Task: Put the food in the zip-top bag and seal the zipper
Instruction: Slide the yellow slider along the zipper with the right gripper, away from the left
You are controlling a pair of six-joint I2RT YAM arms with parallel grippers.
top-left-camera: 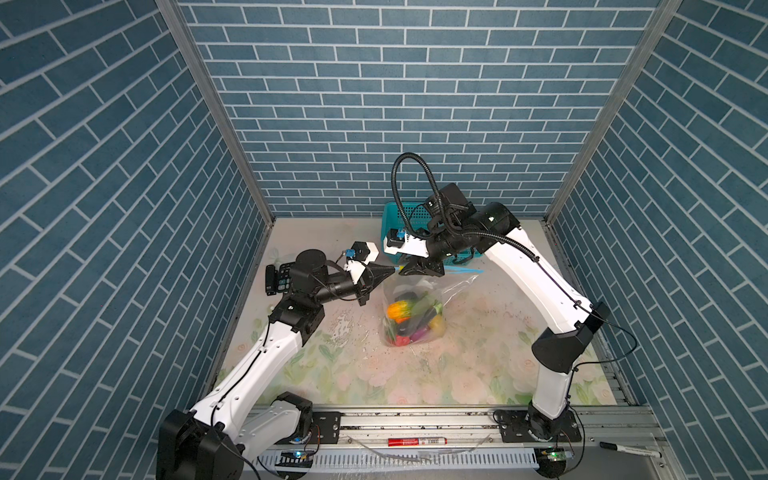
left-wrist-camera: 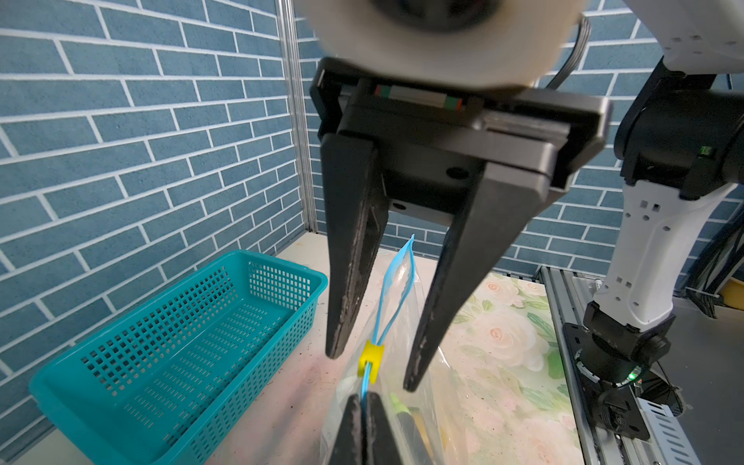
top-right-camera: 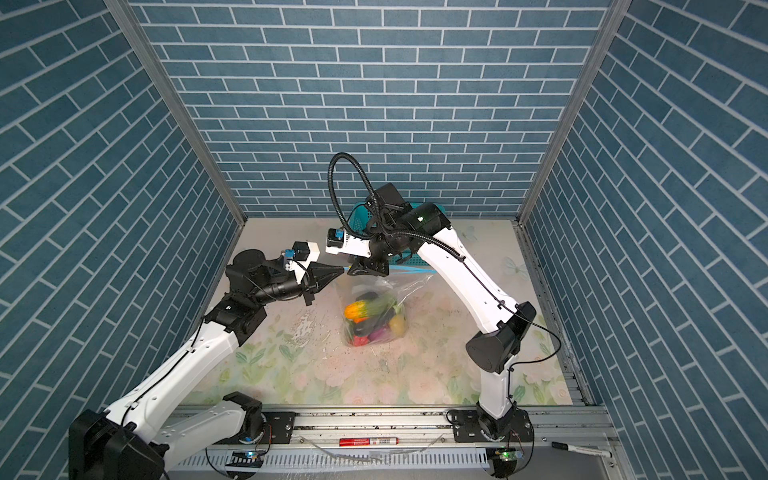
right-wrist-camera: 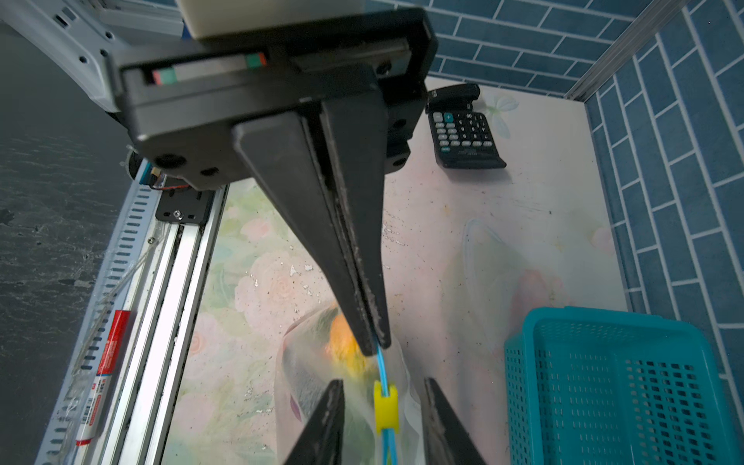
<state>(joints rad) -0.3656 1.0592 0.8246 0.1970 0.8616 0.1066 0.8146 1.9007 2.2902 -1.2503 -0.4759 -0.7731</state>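
Observation:
The clear zip-top bag [top-left-camera: 432, 291] [top-right-camera: 399, 291] hangs upright at mid table with the food [top-left-camera: 411, 320] [top-right-camera: 372, 318] piled in its bottom: orange, yellow, purple, red and dark pieces. My left gripper [left-wrist-camera: 364, 396] [right-wrist-camera: 376, 348] [top-left-camera: 392, 271] is shut on the light-blue zipper [left-wrist-camera: 392, 282] at the bag's left end. Just beyond its tips sits the yellow slider [left-wrist-camera: 370, 360] [right-wrist-camera: 385, 406]. My right gripper [right-wrist-camera: 382, 381] [left-wrist-camera: 372, 370] [top-left-camera: 405, 270] is open, one finger on each side of the slider with a gap to it. Past the slider the two blue strips stand apart.
A teal mesh basket [left-wrist-camera: 181, 354] [right-wrist-camera: 624, 386] [top-left-camera: 395, 212] stands behind the bag, partly under the right arm. A black calculator [right-wrist-camera: 463, 133] [top-left-camera: 276, 280] lies at the left wall. A red marker [top-left-camera: 417, 441] and a black one [top-left-camera: 627, 449] lie on the front rail.

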